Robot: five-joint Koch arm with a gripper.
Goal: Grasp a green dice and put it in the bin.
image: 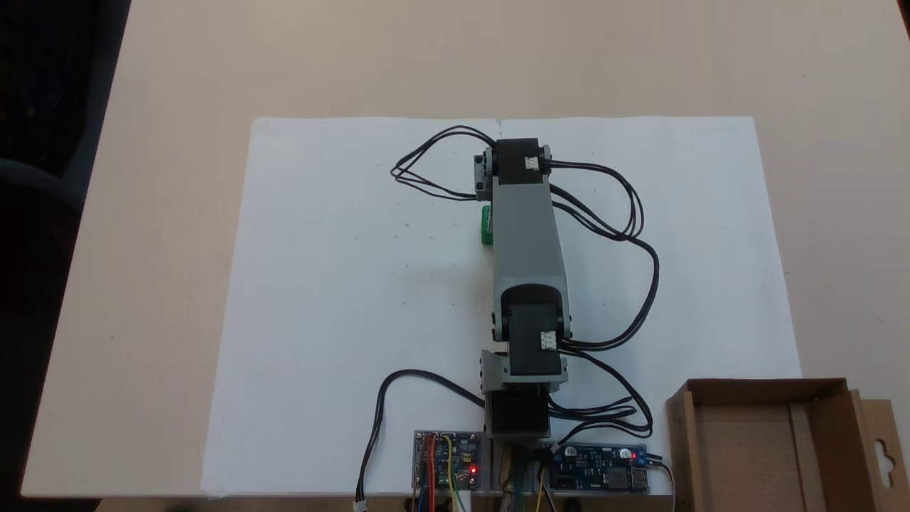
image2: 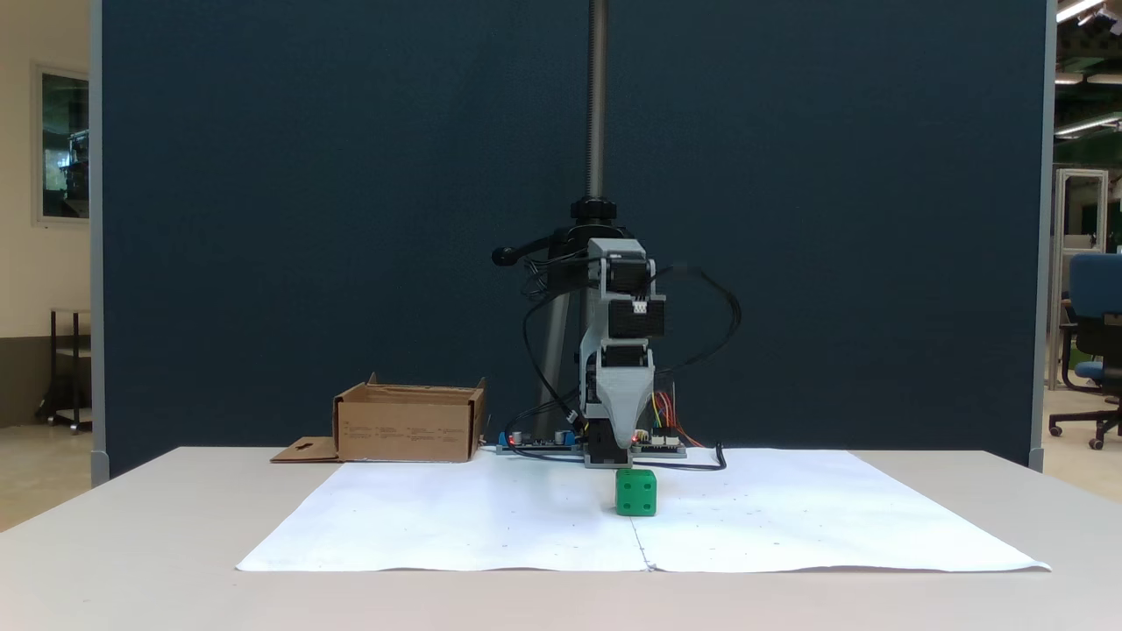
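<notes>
The green dice (image2: pixel 635 492) sits on the white paper in front of the arm's base. From above only its left edge (image: pixel 486 224) shows, the rest lying under the grey forearm (image: pixel 526 235). My gripper (image2: pixel 631 438) points down just above and behind the dice, apart from it. Its jaws line up as one grey taper, so their state is unclear. The bin (image: pixel 746 455), an open brown cardboard box, stands beside the arm's base at the lower right, and at the left (image2: pixel 408 429) in the other fixed view.
White paper (image: pixel 341 284) covers the middle of the beige table. Two circuit boards (image: pixel 448 459) (image: pixel 601 469) and looping black cables (image: pixel 640 270) surround the base. The bin's flap (image: pixel 885 455) lies flat outward. A dark blue partition (image2: pixel 351 219) stands behind.
</notes>
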